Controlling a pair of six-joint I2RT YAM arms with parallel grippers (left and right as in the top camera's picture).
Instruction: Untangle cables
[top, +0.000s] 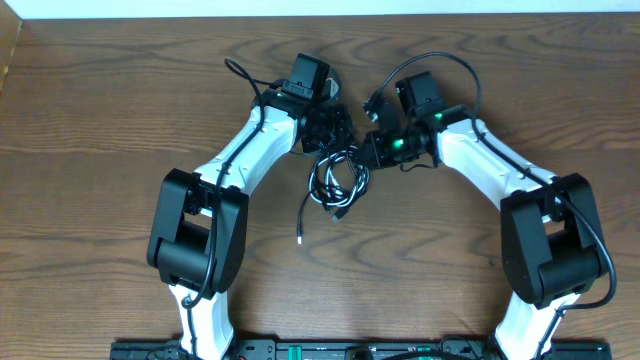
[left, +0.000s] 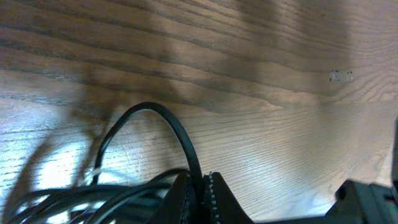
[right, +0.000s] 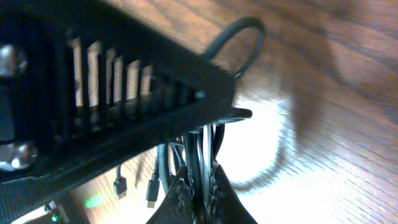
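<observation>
One tangle of cables (top: 338, 182), black strands plus one white, hangs above the tabletop (top: 120, 90); their exact number is unclear. Two end effectors sit at the tangle's top edge. The left end effector (left: 200, 182) is clamped on one black strand, and the right end effector (right: 199, 183) is clamped on several.

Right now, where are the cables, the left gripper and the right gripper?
cables (top: 334, 180), overhead, middle of the tangle
left gripper (left: 201, 185), left wrist, between its jaws' tips
right gripper (right: 198, 185), right wrist, between its jaws' tips

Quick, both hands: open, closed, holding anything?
Left hand: closed on a black cable.
Right hand: closed on several cables.
</observation>
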